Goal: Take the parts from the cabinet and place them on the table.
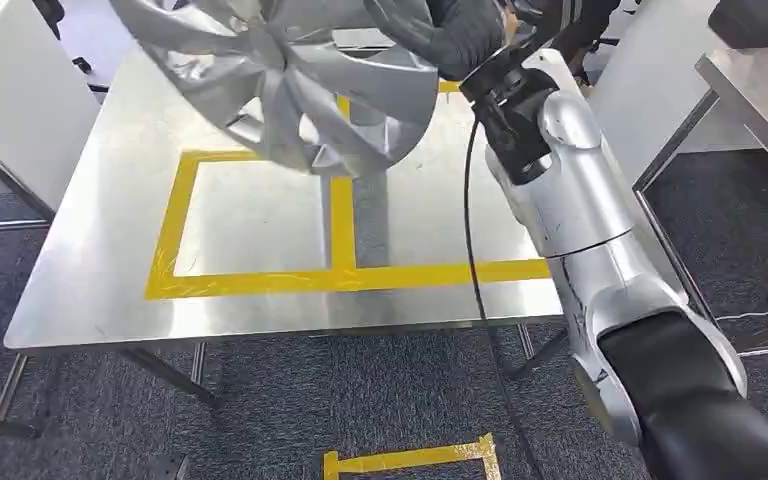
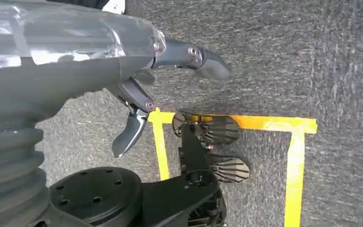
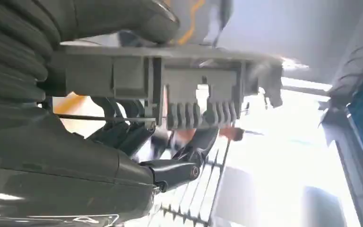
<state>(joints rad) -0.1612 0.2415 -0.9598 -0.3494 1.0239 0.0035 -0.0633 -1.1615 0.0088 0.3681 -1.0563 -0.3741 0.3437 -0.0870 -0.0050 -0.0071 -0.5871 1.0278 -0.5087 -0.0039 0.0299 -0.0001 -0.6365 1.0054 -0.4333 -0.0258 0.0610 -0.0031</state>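
Hubcap (image 1: pixel 285 75) is up in the air over the far half of the table (image 1: pixel 80 270), tilted, silver with swept spokes, and our right hand (image 1: pixel 465 40) has it by the rim on the right side. From the head view we mostly see the dark back of that hand and the silver right arm (image 1: pixel 570 210) reaching in from below. In the right wrist view the hand (image 3: pixel 137 137) shows better: the thick thumb sits on one side of the cap's grey ribbed back (image 3: pixel 189 90) and the darker fingers (image 3: pixel 175 170) curl round the other side, so it's a clamp grip on the edge. We can't tell whether the cap touches the table anywhere; it looks clear of it.

Table top is shiny steel with yellow tape (image 1: pixel 340 275) marking two boxes side by side, and the cap hangs above the far edge of them.

Our left hand (image 2: pixel 137 94) hangs down over grey carpet (image 2: pixel 312 56), holding nothing, fingers (image 2: pixel 130 135) loosely apart and a bit bent. More yellow tape (image 2: pixel 264 124) on the floor below it.
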